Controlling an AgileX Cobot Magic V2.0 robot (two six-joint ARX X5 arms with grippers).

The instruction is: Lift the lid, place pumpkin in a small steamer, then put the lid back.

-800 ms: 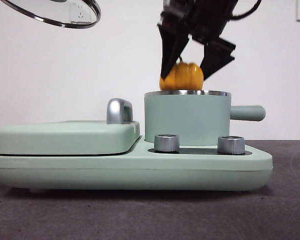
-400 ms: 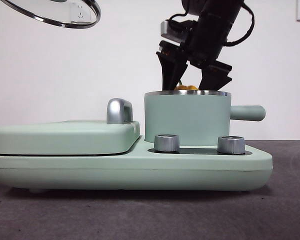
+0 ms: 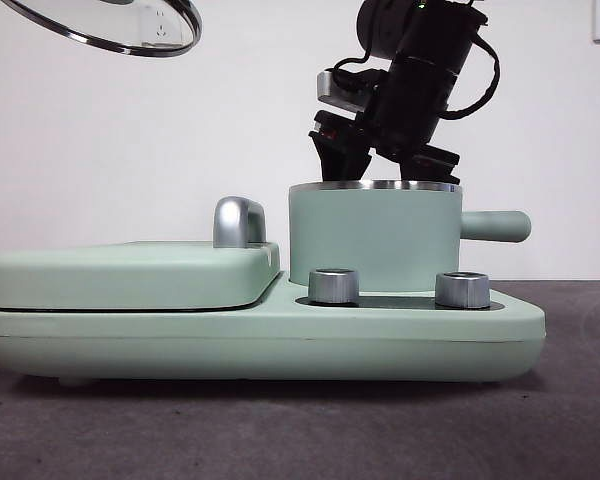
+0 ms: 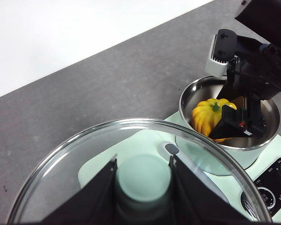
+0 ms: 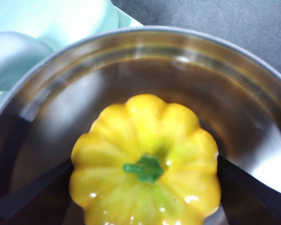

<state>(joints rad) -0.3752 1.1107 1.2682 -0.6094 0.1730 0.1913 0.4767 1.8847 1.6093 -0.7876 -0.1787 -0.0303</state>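
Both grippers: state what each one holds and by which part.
Left gripper holds the lid by its mint-green knob, raised. Right gripper grips the pumpkin by its sides, inside the small steamer.

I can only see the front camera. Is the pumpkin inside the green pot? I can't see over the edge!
Observer: Yes. The glossy yellow ribbed toy pumpkin sits inside the mint-green, steel-lined small steamer, green stem up.
Child: Is the claw holding it?
Observer: It looks so. The right gripper has its black fingers against both sides.
Child: What holds that glass lid up?
Observer: The left gripper, shut on the mint-green knob of the round clear glass lid.
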